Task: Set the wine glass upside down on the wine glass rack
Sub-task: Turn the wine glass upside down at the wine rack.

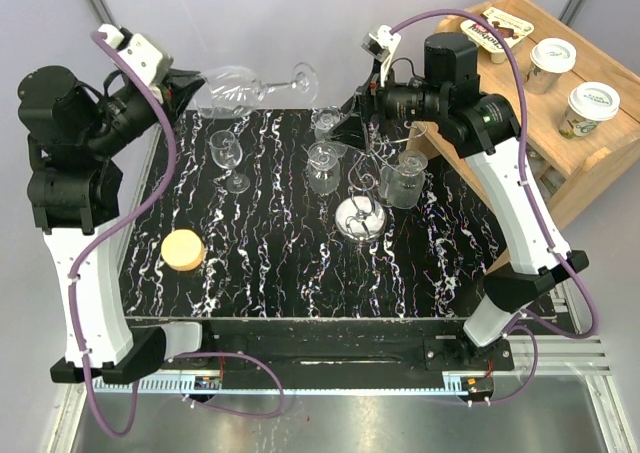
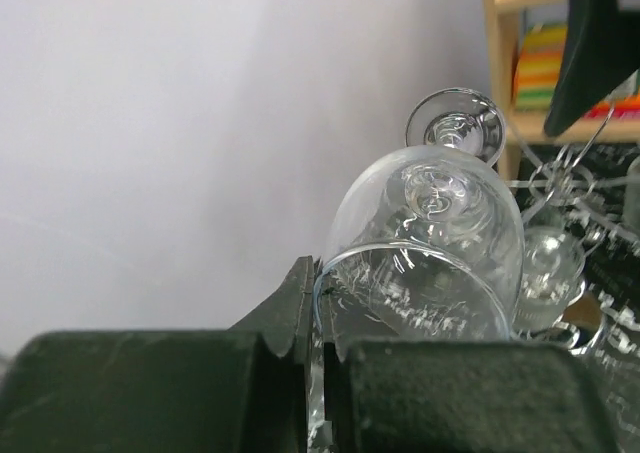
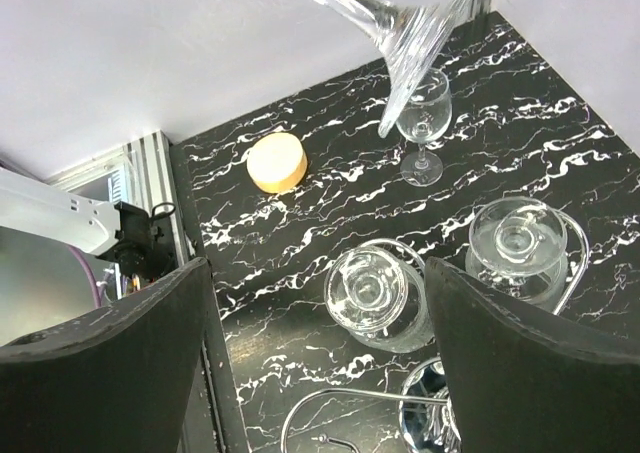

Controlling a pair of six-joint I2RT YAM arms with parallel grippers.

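Observation:
My left gripper point(image 1: 188, 86) is shut on the rim of a clear wine glass point(image 1: 232, 90), which lies sideways in the air over the table's far left edge with its foot point(image 1: 305, 77) pointing right. In the left wrist view the jaws point(image 2: 320, 273) pinch the rim, and the bowl point(image 2: 430, 233) and foot point(image 2: 455, 123) extend away. The chrome wine glass rack point(image 1: 360, 218) stands right of centre with three glasses hanging upside down from its arms point(image 1: 322, 163). My right gripper point(image 1: 345, 123) is open above the rack point(image 3: 430, 423), holding nothing. The held glass's foot point(image 3: 420, 23) shows at its view's top.
Another wine glass point(image 1: 228, 155) stands upright on the black marbled table point(image 1: 270, 273), left of the rack. A yellow round disc point(image 1: 183, 250) lies near the left front. A wooden shelf point(image 1: 575, 163) with paper cups stands beyond the table's right edge.

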